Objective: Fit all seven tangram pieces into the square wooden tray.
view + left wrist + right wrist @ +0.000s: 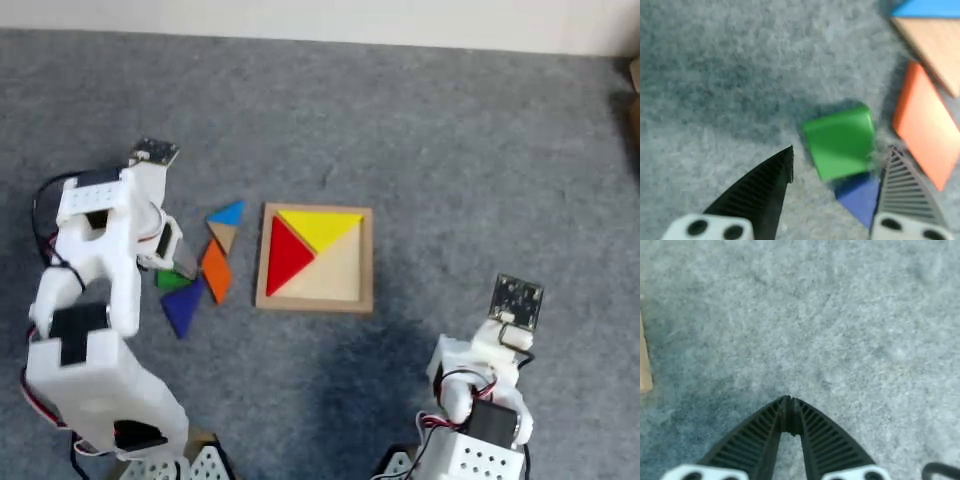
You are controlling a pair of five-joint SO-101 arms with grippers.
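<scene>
A square wooden tray (pixel 366 262) lies near the middle of a grey table (pixel 450 130). Two pieces are set in it: a red triangle (pixel 285 255) against its left rim and a yellow triangle (pixel 322 228) along its far rim. The rest of its floor is bare.

Five loose pieces are clustered just beside the tray, toward the table's left edge: a light blue triangle (pixel 228 213), a tan triangle (pixel 223 236), an orange slanted piece (pixel 215 270), a green square (pixel 840 142) and a dark blue triangle (pixel 182 308).

The left gripper (pixel 841 150) is held over the green square, fingers spread, one at each side. The right gripper (pixel 787 400) is pressed together on nothing, over bare table near the front edge, well apart from the tray.

The step in hand is judged to be lifting the green square. The fingers are best lowered squarely across two opposite flat sides, so the dark blue triangle is not dragged.

The left wrist view gives the gap at each finger. There the square seems to overlap the dark blue triangle, though blur leaves this uncertain. The high view gives the tray's free floor.
</scene>
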